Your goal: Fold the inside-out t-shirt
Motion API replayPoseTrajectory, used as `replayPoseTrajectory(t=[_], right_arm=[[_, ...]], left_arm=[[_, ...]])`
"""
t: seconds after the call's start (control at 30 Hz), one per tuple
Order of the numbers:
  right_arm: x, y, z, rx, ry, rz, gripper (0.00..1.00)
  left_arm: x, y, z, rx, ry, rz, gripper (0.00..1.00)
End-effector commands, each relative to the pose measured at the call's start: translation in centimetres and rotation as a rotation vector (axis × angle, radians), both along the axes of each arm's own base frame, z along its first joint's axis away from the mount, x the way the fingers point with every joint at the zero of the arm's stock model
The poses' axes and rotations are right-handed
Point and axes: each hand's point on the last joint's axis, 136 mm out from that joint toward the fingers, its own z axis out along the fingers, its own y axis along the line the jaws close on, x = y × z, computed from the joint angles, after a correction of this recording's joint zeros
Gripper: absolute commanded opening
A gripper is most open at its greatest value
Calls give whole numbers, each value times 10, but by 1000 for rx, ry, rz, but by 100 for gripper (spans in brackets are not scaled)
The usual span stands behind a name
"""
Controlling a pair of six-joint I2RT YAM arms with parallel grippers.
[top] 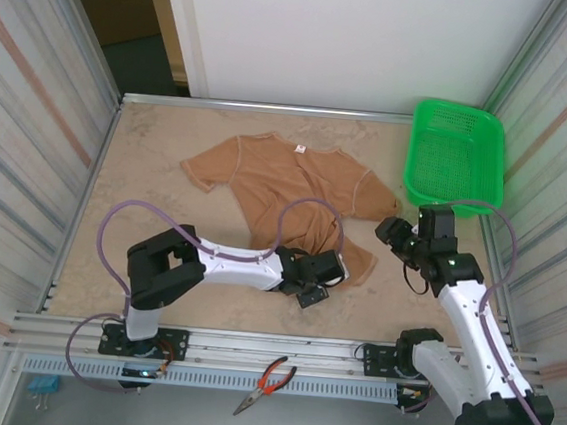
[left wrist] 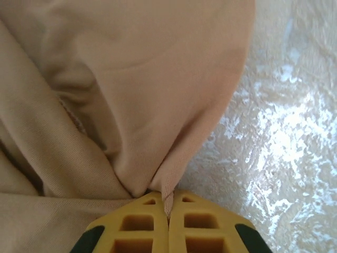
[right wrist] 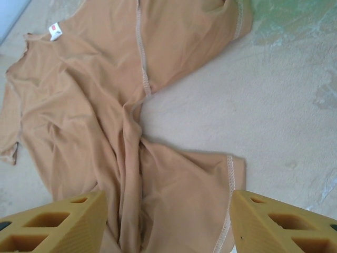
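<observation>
Inside-out t-shirt (top: 286, 188) lies on the counter (top: 162, 221), seams out, with collar and white tag (top: 300, 150) toward 12 o'clock. The lower body is gathered into a narrow bunch toward 6 o'clock.

Left tool (left wrist: 168, 206) is clamped on a pinch of that bunched hem, and cloth fans out from its tips. Judgement: held there so the hem can be drawn out flat.

Right tool (top: 394, 233) hovers at the shirt's 4 o'clock with its jaws wide apart, above the hem's corner and gripping nothing. Judgement: placed to take that corner so both arms can spread the hem before folding.

Green basket (top: 457, 154) sits at 2 o'clock, near the sleeve
</observation>
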Motion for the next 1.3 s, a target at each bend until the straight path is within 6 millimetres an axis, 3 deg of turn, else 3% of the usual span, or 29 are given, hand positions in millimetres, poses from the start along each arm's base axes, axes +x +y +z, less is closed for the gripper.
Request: replayPoseTrajectory(t=[0.0, 0.13, 0.23, 0.33, 0.4, 0.53, 0.57, 0.7, 0.77, 0.9, 1.1, 1.27], right_arm=[[-15, 7, 2, 57, 18, 23, 64], [-23, 22, 3, 109, 14, 71, 68], [-27, 35, -1, 153, 9, 83, 72], [-33, 51, -6, 182, 4, 98, 73], [-36, 62, -9, 200, 1, 107, 75], [-40, 86, -9, 235, -18, 137, 75], [-42, 93, -6, 238, -29, 149, 74], [-54, 120, 0, 251, -79, 209, 48], [-63, 134, -3, 275, -84, 213, 28], [-74, 162, -13, 264, -135, 259, 3], [-67, 201, -40, 168, -237, 297, 0], [-41, 210, -53, 84, -360, 227, 0]], left_arm=[[13, -2, 62, -124, -29, 72, 0], [24, 6, 135, -345, 57, 135, 0], [31, 20, 168, -470, 133, 163, 11], [35, 35, 180, -523, 170, 183, 15], [33, 42, 181, -529, 165, 186, 1], [33, 50, 180, -544, 159, 217, 0], [34, 50, 181, -552, 158, 225, 0], [40, 50, 192, -586, 147, 249, 0], [43, 50, 198, -593, 146, 263, 0], [47, 50, 211, -611, 144, 268, 0], [46, 47, 235, -669, 155, 255, 0], [38, 42, 257, -721, 191, 215, 0]])
